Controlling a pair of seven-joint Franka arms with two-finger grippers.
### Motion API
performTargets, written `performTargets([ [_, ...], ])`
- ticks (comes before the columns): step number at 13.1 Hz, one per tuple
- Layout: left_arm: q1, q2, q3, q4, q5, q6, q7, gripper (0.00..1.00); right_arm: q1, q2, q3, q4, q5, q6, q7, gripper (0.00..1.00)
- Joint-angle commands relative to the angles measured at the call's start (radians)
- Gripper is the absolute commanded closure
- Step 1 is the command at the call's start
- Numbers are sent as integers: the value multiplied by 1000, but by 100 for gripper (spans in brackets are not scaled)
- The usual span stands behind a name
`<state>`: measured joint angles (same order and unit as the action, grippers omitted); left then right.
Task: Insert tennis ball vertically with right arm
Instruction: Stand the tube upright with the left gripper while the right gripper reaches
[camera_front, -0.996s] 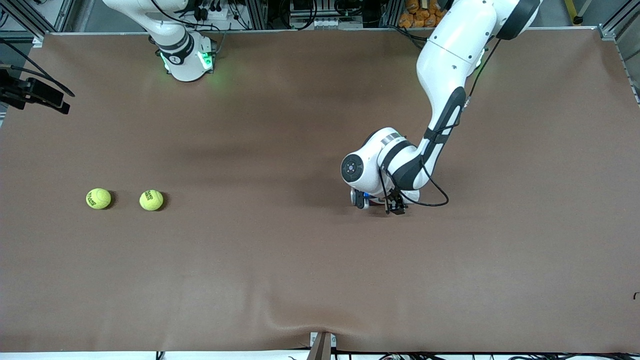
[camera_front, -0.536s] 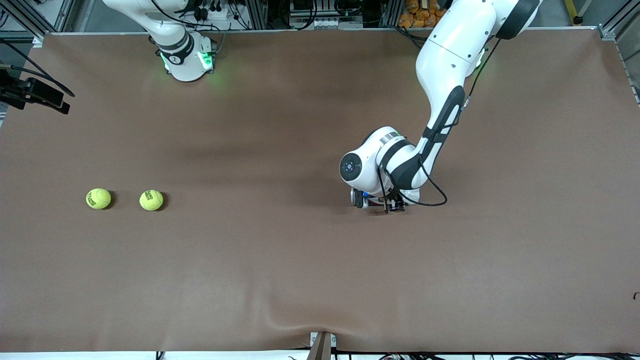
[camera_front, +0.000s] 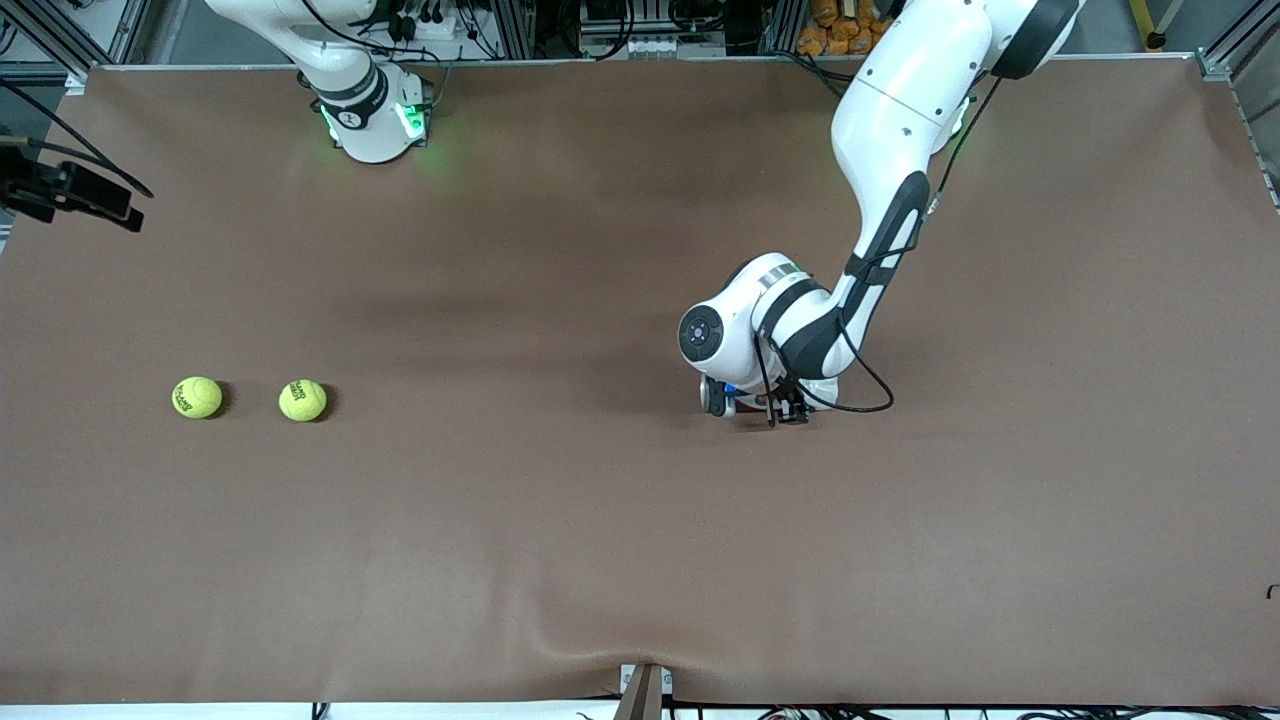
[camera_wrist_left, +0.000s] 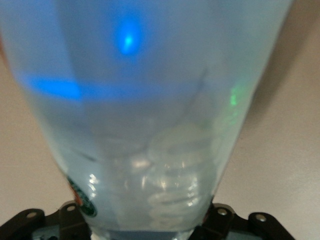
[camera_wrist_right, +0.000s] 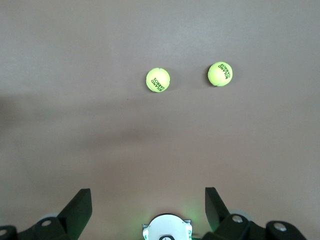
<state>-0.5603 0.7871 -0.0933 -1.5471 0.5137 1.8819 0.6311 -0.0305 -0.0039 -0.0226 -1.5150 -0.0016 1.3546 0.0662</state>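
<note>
We are barely starting: both tennis balls (camera_front: 302, 400) are lying untouched toward the right arm's end of the worktop (camera_front: 560, 560), our right end effector (camera_wrist_right: 148, 204) is waiting wide open and empty high over them, while the left end effector (camera_front: 765, 408) is clamping a clear container (camera_wrist_left: 150, 125) mid-worktop

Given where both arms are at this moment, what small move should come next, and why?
Probably the right tool should descend toward the nearer yellow tennis ball. Its jaws stand open with both balls untouched on the brown table, while the left tool is already shut on a clear plastic container.
</note>
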Motion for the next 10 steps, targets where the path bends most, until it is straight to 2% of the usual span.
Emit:
performTargets([
  [1,2,20,-8,21,0,17,-4,26,-16,28,12,24,5,14,-6,0],
  [5,2,12,-14,24,-1,19,-10,26,-28,84,9,32,0,32,-20,0],
  [10,5,4,-43,71,-29,19,-7,26,-28,100,9,39,6,60,-17,0],
])
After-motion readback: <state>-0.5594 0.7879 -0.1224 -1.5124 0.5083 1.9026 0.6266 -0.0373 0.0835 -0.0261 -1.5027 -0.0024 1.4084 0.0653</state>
